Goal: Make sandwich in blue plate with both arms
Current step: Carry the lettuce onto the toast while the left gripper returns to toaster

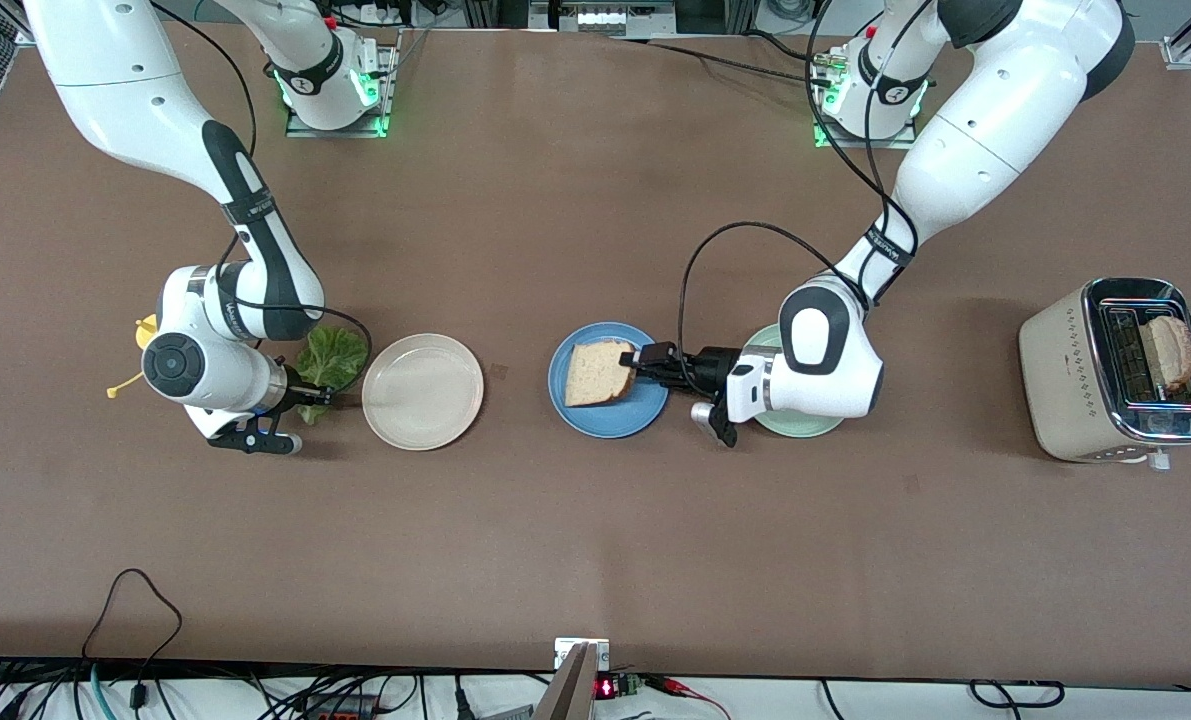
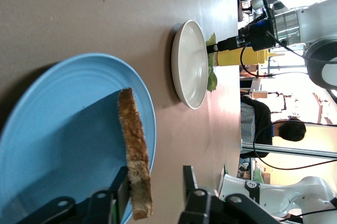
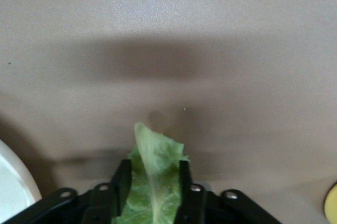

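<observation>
A toasted bread slice (image 1: 598, 373) is tilted up over the blue plate (image 1: 595, 415) near the table's middle. My left gripper (image 1: 635, 360) is at the slice's edge toward the left arm's end. In the left wrist view the slice (image 2: 134, 155) shows edge-on over the blue plate (image 2: 63, 129). One finger (image 2: 122, 184) of the left gripper (image 2: 155, 179) touches it and the other stands apart, so the gripper is open. My right gripper (image 1: 315, 395) is low at the table toward the right arm's end, closing on a crinkled green lettuce leaf (image 1: 333, 360). In the right wrist view the leaf (image 3: 152, 150) fills the right gripper (image 3: 154, 169).
A cream-white plate (image 1: 422, 391) sits between the lettuce and the blue plate. A mint-green plate (image 1: 800, 425) lies mostly under the left wrist. A toaster (image 1: 1115, 370) with a bread slice (image 1: 1170, 350) in its slot stands at the left arm's end. A yellow bottle (image 1: 145, 330) is beside the right wrist.
</observation>
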